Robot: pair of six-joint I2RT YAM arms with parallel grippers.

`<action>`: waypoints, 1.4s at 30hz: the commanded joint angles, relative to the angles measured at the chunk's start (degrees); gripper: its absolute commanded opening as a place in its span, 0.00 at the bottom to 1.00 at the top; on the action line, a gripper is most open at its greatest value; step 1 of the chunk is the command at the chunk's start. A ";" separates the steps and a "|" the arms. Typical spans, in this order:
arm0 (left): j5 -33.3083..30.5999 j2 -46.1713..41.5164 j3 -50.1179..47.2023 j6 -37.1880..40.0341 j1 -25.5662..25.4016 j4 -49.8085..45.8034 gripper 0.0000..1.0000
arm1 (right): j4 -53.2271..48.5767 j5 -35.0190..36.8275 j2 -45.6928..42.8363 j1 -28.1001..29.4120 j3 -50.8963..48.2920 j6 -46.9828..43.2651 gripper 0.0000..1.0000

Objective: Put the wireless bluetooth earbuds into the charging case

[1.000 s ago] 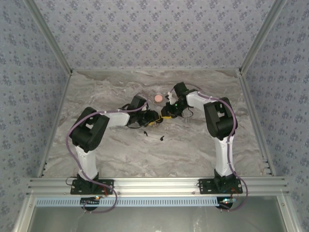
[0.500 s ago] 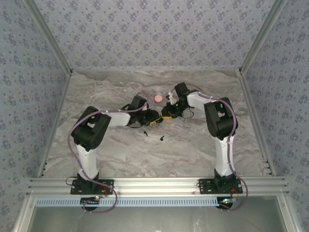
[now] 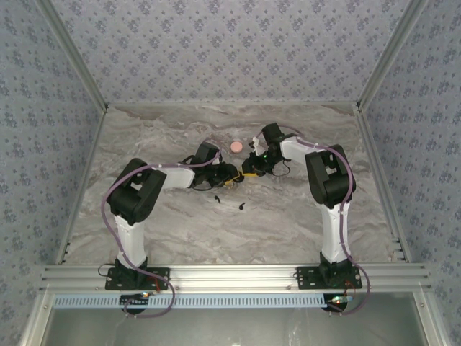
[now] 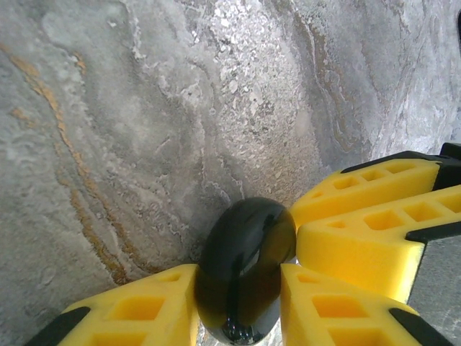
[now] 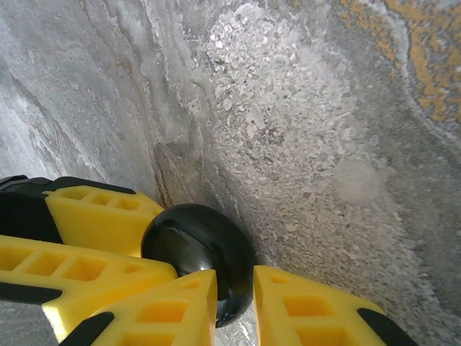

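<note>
The left jaws and right jaws both clamp the glossy black charging case [image 4: 241, 274] from opposite sides, probably to steady it or pry it open. Two black earbuds [image 3: 240, 207] lie loose on the table [image 3: 288, 231], just basewards of the jaws.

The middle of the table [image 3: 288, 223] is blocked by the left gripper [image 3: 232, 176] and the right gripper [image 3: 248, 170], which are clamped from opposite sides on one black charging case [image 4: 245, 267], their fingers crowded tightly together. Just behind them the way is narrowed by a pink disc [image 3: 235, 146], and the near side is cluttered by a black earbud [image 3: 215, 198] and a second earbud [image 3: 240, 207]. Broad bare stretches are offered toward the left, right and near edges, bounded by papered walls [image 3: 230, 50].
</note>
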 commanded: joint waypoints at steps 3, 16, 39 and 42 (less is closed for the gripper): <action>1.39 0.78 -0.30 -0.47 -0.21 3.33 0.33 | -1.42 -0.64 -0.15 -0.19 -1.17 0.76 0.23; 2.40 0.70 -0.87 -1.17 -0.27 5.86 0.32 | -1.09 -1.62 0.00 -0.45 -1.28 0.97 0.24; 0.28 2.39 1.83 1.69 -0.92 -2.91 0.25 | -1.12 -2.23 -2.13 -0.75 -1.96 1.15 0.24; -0.39 2.06 1.89 1.81 -0.92 -3.58 0.21 | -1.15 -1.87 -2.44 -0.90 -2.14 1.05 0.24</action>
